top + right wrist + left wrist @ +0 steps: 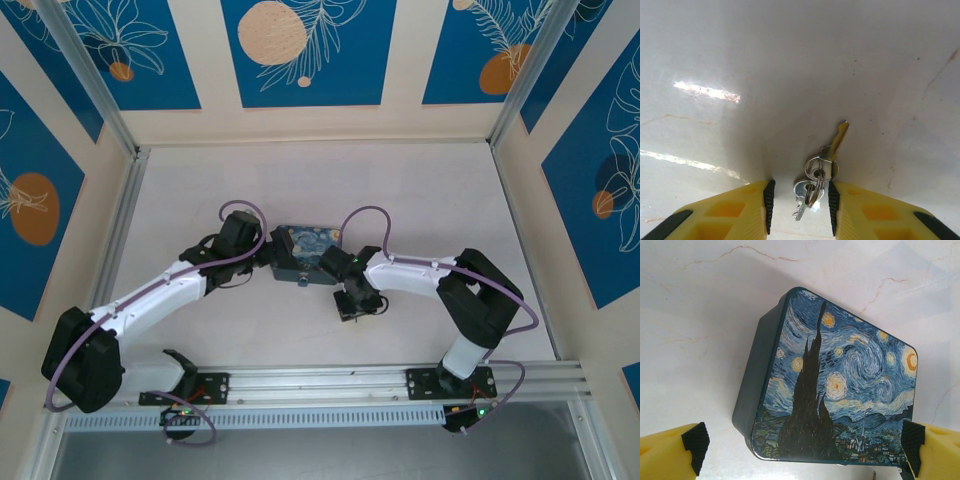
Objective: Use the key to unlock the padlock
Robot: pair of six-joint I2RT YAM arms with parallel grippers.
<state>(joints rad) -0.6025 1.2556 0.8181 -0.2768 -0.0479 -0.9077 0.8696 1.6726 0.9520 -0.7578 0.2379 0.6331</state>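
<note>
My left gripper (804, 442) was wide apart, astride the tin (840, 385). My right gripper (801, 200) sat off the tin's near-right corner, fingers apart and unclamped, with the keys (815, 180) lying between them.

The left tool (804, 442) hangs spread wide, the right tool (801, 205) seemingly only narrowly parted

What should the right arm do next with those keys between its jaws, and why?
Probably close the right jaws on the bunch of keys. It lies flat on the table between them, and they stand apart with a gap at one side, so nothing looks gripped yet. The bunch must be held before any lock can be tried.
</note>
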